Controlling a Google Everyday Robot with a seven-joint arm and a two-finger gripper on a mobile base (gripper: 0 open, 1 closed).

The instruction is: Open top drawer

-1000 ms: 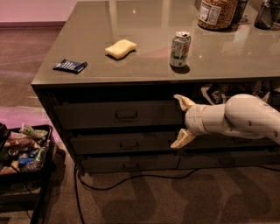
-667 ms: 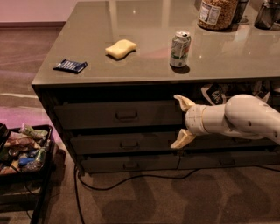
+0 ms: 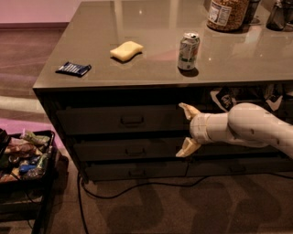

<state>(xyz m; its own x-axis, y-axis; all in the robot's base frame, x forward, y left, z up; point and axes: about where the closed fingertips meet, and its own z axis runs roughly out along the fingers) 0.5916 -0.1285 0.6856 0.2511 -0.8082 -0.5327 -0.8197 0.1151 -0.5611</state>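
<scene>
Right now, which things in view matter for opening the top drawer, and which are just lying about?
For the job:
top drawer
its handle
gripper, open, in front of the drawer fronts, right of the handle

Just lying about:
yellow sponge
soda can
blue packet
jar
floor bin
cable

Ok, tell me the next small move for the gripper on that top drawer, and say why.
Probably slide the gripper leftward along the top drawer front to its handle. The gripper is open, fingers one above the other, but it sits to the right of the handle, holding nothing, and the drawer looks shut.
</scene>
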